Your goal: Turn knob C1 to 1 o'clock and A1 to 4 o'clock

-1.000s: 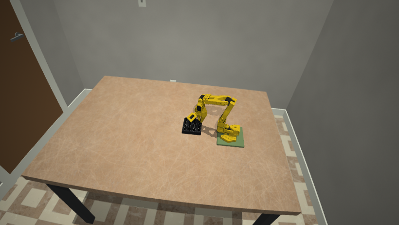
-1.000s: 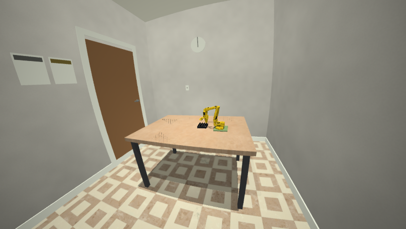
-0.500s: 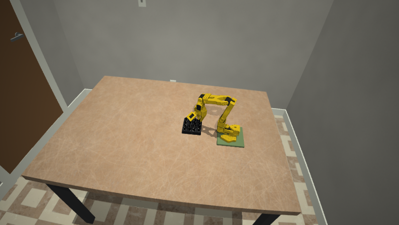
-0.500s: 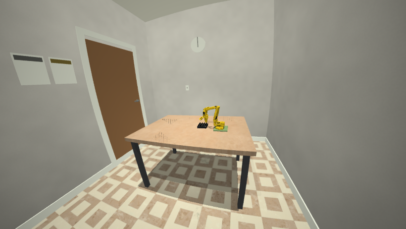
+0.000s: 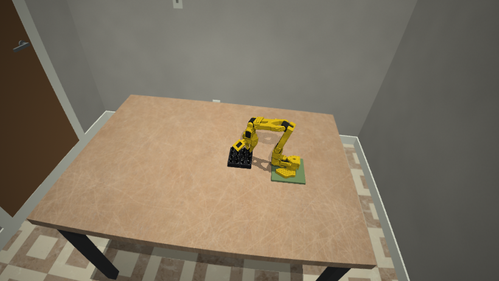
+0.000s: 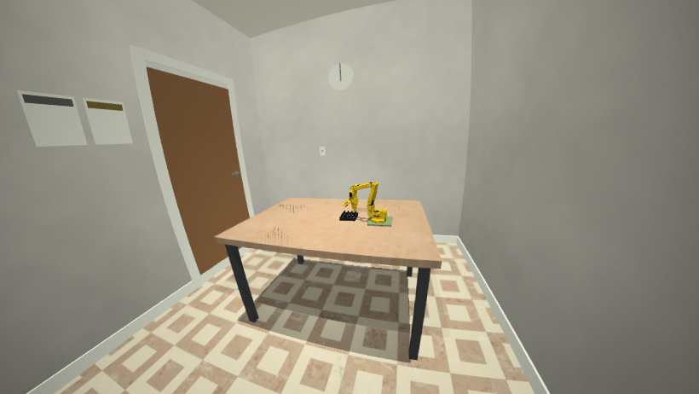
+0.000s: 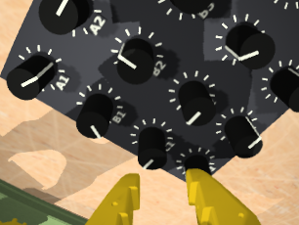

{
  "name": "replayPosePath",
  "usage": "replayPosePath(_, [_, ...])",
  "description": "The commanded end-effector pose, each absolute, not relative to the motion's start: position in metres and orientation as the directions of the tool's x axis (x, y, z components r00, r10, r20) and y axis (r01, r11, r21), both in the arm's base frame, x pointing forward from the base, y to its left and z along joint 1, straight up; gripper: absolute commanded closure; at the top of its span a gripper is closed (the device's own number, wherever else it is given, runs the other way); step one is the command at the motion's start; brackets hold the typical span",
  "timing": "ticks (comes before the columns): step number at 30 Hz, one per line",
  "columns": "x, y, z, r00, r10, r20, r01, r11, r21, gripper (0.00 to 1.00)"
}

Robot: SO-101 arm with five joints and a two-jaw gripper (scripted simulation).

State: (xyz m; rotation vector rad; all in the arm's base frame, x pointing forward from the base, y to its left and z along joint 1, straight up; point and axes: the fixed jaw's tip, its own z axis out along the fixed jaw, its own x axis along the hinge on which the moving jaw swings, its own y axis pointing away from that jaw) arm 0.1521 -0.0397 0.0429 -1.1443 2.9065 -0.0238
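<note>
The black knob box lies on the table just left of the arm; it is also small in the exterior view. In the wrist view it fills the upper part, with several black knobs with white pointers. Knob A1 is at the left edge, and knob C1 is near the box's near edge. My gripper hovers above that near edge, fingertips just short of C1 and its neighbour knob. The fingers are open with nothing between them. In the top view the gripper hangs over the box's right side.
The arm's base stands on a green mat right of the box; a corner of it shows in the wrist view. The table's back edge lies behind the arm.
</note>
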Motion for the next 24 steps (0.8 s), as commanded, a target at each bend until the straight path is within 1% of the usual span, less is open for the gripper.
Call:
replayPosePath(1, [0.149, -0.041, 0.035, -0.734, -0.679, 0.0, -0.679, 0.734, 0.0, 0.9])
replayPosePath(13, [0.149, -0.04, 0.023, -0.734, -0.679, 0.0, -0.679, 0.734, 0.0, 0.9])
replayPosePath(24, [0.148, -0.04, 0.021, -0.734, -0.679, 0.0, -0.679, 0.734, 0.0, 0.9])
